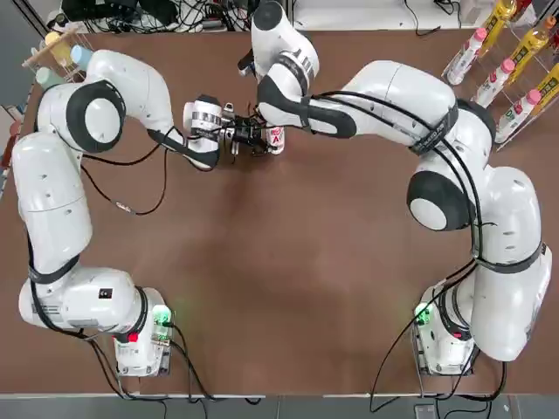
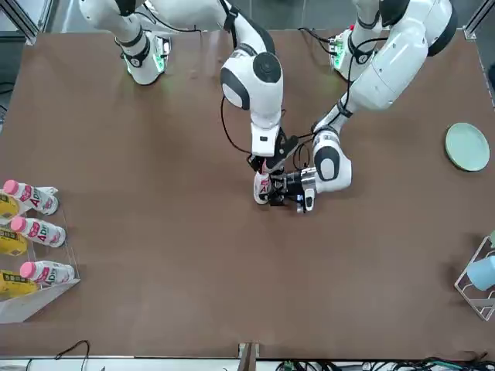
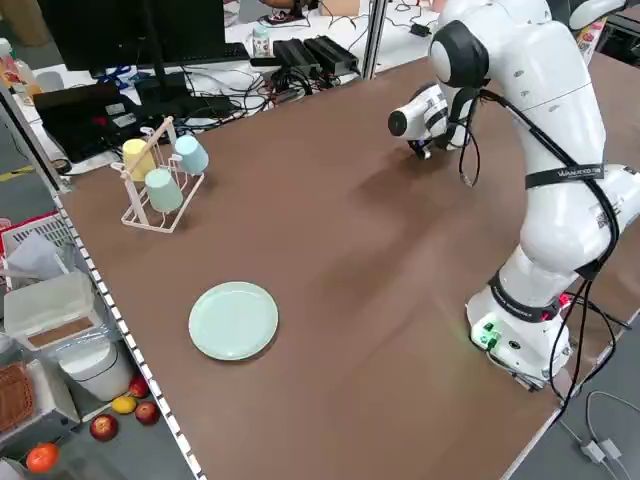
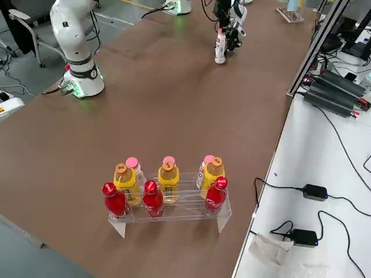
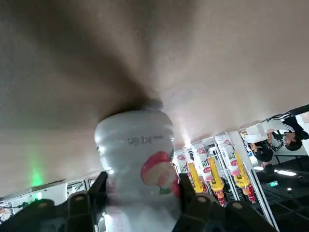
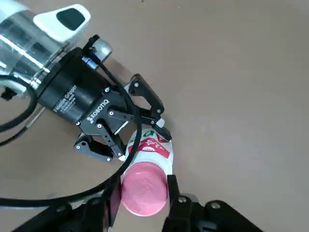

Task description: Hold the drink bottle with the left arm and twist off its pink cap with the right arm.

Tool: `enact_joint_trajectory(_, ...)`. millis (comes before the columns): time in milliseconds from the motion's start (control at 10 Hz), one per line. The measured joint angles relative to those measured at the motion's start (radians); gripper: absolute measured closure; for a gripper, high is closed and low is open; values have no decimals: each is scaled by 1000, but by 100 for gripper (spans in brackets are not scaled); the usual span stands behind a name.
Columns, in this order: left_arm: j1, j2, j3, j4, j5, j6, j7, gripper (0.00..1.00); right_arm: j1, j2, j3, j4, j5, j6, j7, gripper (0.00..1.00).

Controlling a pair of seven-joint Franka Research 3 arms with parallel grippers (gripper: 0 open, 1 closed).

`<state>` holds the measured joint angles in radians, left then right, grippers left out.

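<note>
Pink cap (image 6: 143, 188) fills the closest part of the right wrist view, pinched between the two fingers (image 6: 172, 195) of the right tool (image 6: 140, 193), which is clenched on it from above. Below the cap, the drink bottle (image 6: 150, 147) stands upright on the brown counter (image 1: 262, 262), toward its far middle. The left tool (image 6: 137, 125) comes in level from the bottle's left and is clamped around the body, one black finger (image 6: 147, 99) on each side of the red-lettered label.

From overhead, the left arm (image 1: 113, 105) rises from its base at the near left, folds up through a high elbow at the far left, then reaches right with its silver wrist lying flat just above the counter. The right arm (image 1: 419, 122) climbs from the near right base, bends at the far right and stretches left, its white wrist turned straight down over the bottle (image 1: 276, 138).

At the far right corner a clear rack (image 4: 174, 208) holds nine bottles: three red ones (image 4: 153, 198) in the row nearest the right side camera, three yellow ones (image 4: 168, 179) and three pink-capped white ones (image 4: 134, 169). One pale green plate (image 3: 233, 320) lies at the left edge of the counter, and one cup stand (image 3: 160, 185) beyond it carries three cups.
</note>
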<state>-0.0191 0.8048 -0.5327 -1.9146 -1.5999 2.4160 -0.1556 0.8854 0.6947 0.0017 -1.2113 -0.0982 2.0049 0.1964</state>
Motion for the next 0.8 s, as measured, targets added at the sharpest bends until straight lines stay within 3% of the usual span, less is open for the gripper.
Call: enact_joint_trajectory(800,0,0,-1,2,0,4,-8,38,-1,0,0,0,0,1,-303,57)
